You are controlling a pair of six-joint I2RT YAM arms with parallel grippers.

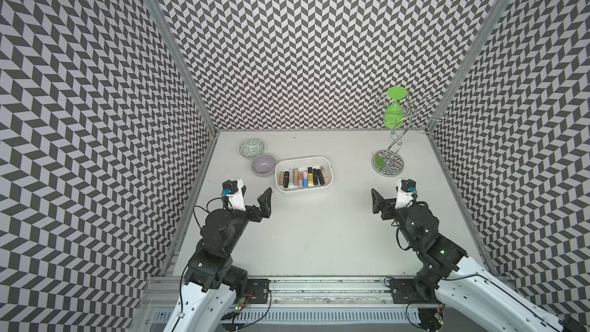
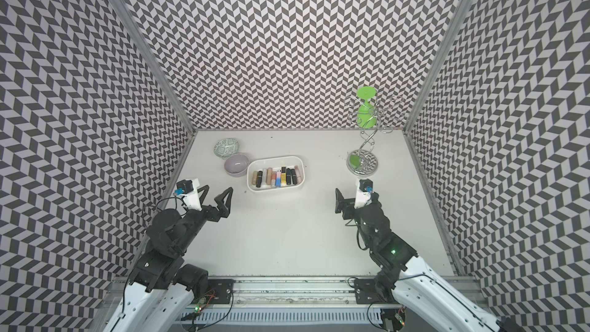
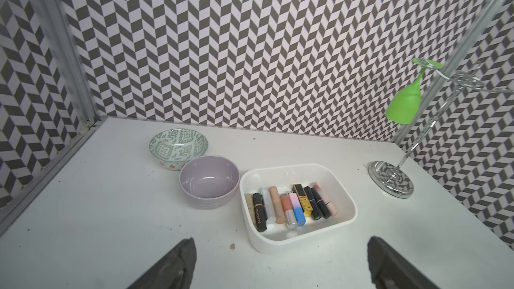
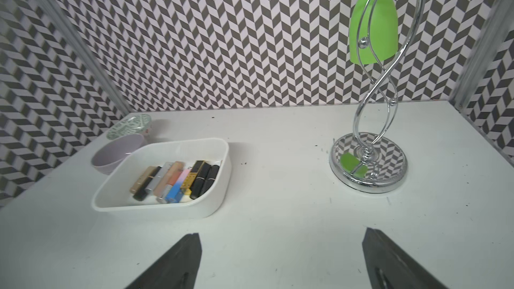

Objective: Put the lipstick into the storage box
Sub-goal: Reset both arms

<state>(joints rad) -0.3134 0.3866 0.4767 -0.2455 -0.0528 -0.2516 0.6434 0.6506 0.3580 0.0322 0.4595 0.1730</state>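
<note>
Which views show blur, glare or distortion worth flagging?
In both top views, wide-angle stretch splays the chevron walls outward; focus is sharp, lighting even, shadows faint. Left wrist view: the frame post smears near the picture's edge, and the lilac bowl carries a small glare streak. Right wrist view: the chrome stand base mirrors the wall pattern, and the picture's corners go soft.
</note>
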